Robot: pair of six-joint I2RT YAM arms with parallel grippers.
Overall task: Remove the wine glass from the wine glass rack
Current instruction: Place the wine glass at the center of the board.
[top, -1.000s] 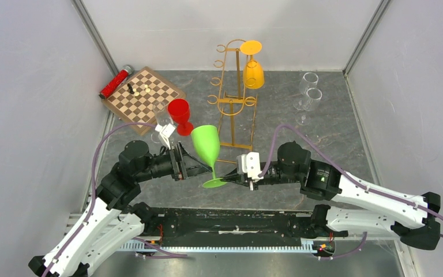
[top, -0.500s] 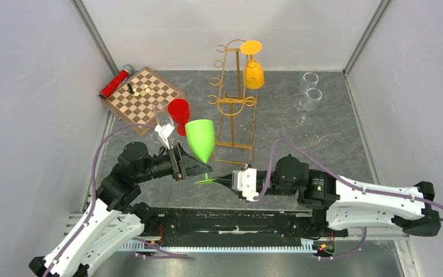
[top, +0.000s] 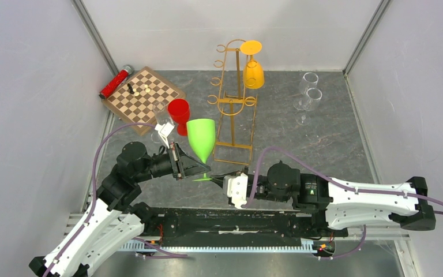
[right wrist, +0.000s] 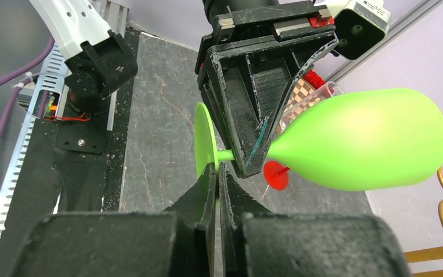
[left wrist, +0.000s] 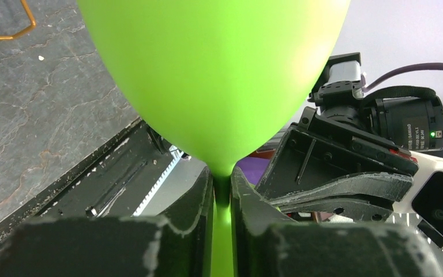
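Observation:
A green wine glass hangs in the air in front of the gold wine glass rack, clear of it and tilted bowl-up. My left gripper is shut on its thin stem, just under the bowl. From the right, my right gripper is shut on the rim of the glass's round foot. Seen from the right wrist, the left fingers clamp the stem between foot and bowl. A yellow wine glass hangs upside down at the top of the rack.
A red wine glass stands just left of the green one, with a clear glass beside it. A chessboard and a red can sit at the back left. Two clear glasses are at the back right.
The left gripper has closed on the green glass's stem. The right gripper turned, still gripping the foot, and the glass shifted left and stands more upright.

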